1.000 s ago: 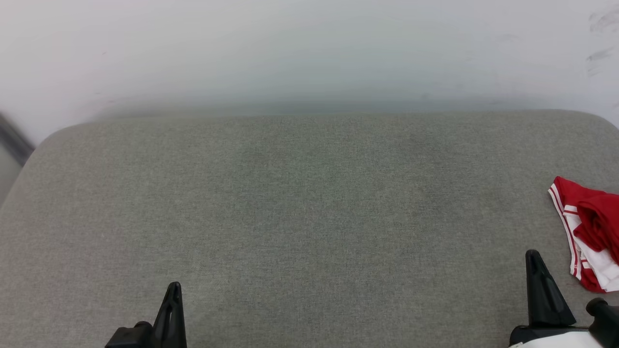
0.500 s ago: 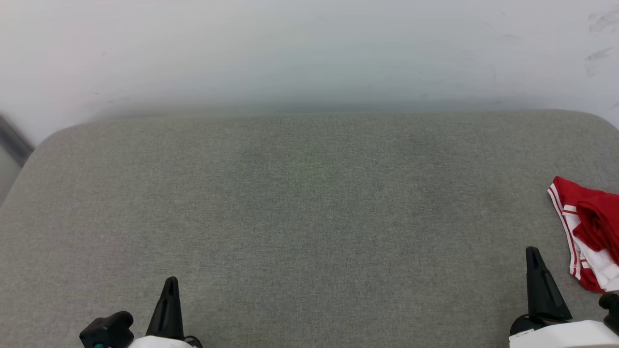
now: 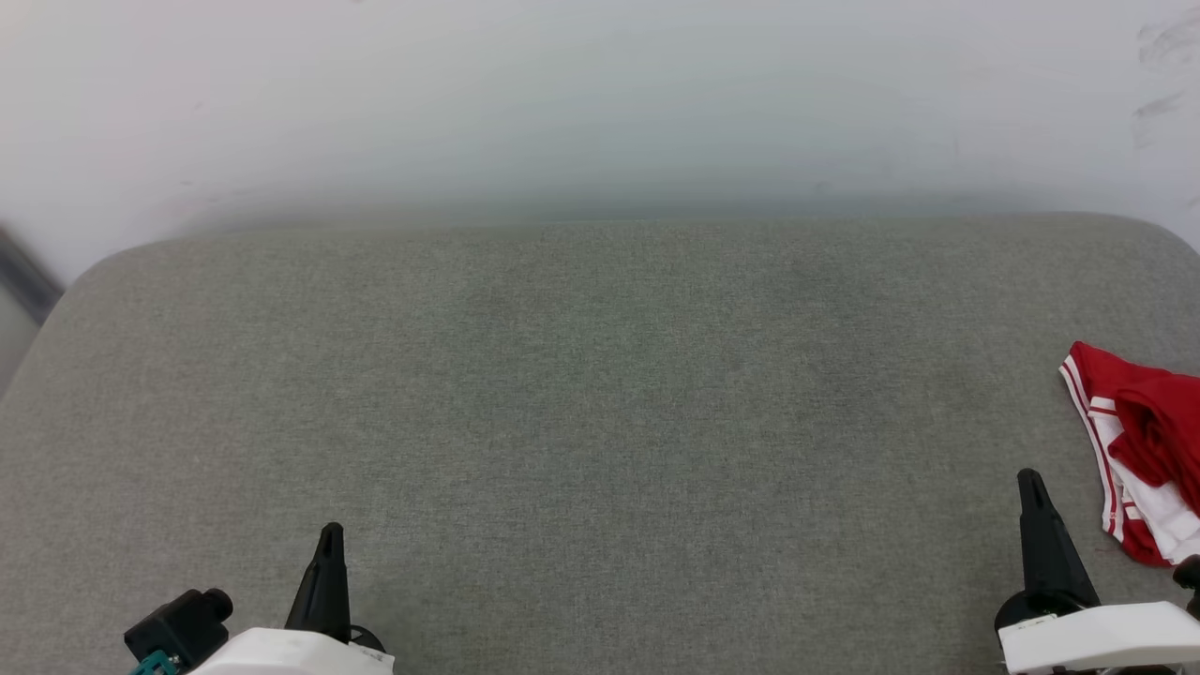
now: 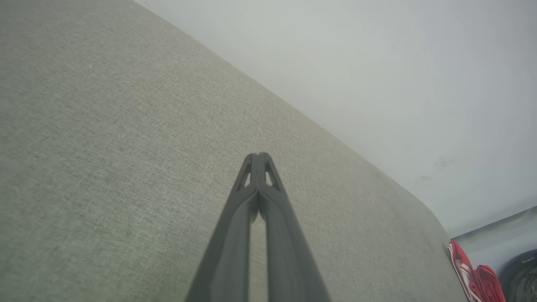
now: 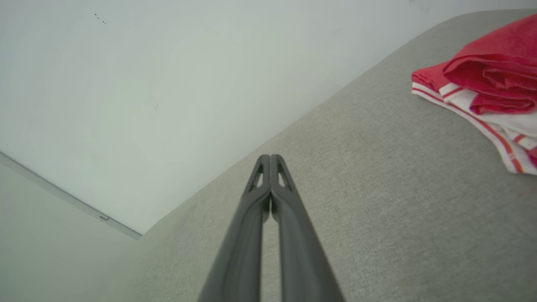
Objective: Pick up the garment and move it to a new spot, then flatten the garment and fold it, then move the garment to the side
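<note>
The garment (image 3: pixel 1139 450) lay at the far right edge of the grey fabric-covered counter (image 3: pixel 600 394), partly cut off by the edge of my head view. It sat just beside my right jaws, to their right and a little farther from me, with a strip of bare fabric between, so nothing was touching. In my right wrist view the garment (image 5: pixel 486 84) showed up and to the right of the tips, clear of them. From my left jaws it was well apart, across almost the whole width of the counter. In my left wrist view it was only a small red shape (image 4: pixel 474 279) at the counter's far corner.

It lay bunched in layers, a rumpled red fold on top and white cloth with red stripes underneath. Its long axis ran roughly away from me and toward me, slanting a little, the far end nearer the middle of the counter. The striped edge faced left, toward the open counter. Which end was the neck I could not tell.

My left jaws were pressed together, the tips meeting and nothing between them. My right jaws were pressed together too, and empty. Both pointed away from me toward the pale wall (image 3: pixel 600 94).
</note>
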